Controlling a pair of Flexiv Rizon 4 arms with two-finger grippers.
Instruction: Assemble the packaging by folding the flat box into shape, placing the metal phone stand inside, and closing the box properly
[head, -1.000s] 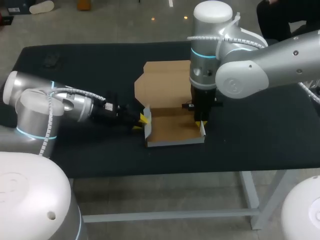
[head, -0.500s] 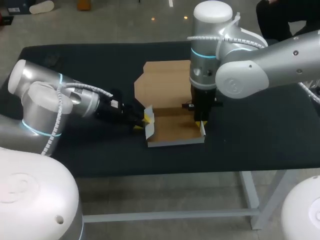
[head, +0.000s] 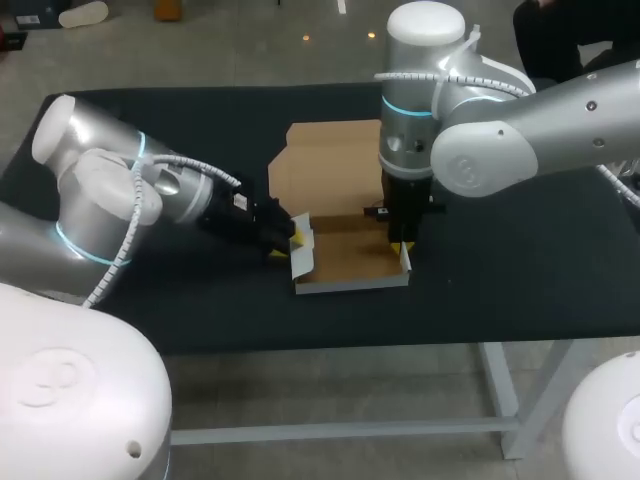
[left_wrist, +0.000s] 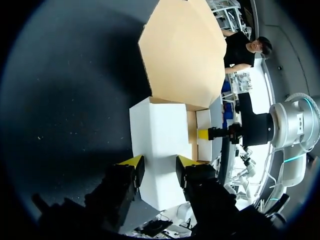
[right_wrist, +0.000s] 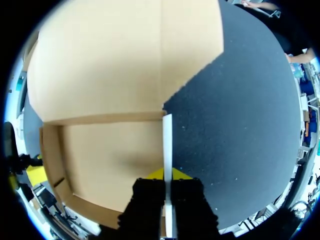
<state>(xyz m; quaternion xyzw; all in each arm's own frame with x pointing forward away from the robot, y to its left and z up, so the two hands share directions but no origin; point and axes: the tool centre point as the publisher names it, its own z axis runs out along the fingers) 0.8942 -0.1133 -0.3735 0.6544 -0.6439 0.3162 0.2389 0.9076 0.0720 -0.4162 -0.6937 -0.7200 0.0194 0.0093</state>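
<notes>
The cardboard box (head: 350, 258) sits mid-table, its walls partly raised and its brown lid (head: 325, 170) lying flat behind it. My left gripper (head: 287, 240) is at the box's left side, open, with its yellow tips against the white outer face of the left wall (left_wrist: 157, 135). In the left wrist view the left gripper (left_wrist: 159, 162) spans that wall. My right gripper (head: 402, 246) comes down from above, shut on the right wall (right_wrist: 167, 140), whose thin white edge runs between its fingers. The right gripper (right_wrist: 167, 174) shows both yellow tips. No phone stand is in view.
The black table (head: 200, 130) spreads bare to the left and right of the box. A narrow strip of table lies between the box's front wall and the near edge (head: 330, 345).
My left arm's elbow has swung up and toward the box. Its fingers have spread a little at the left wall. The right arm has kept still.
</notes>
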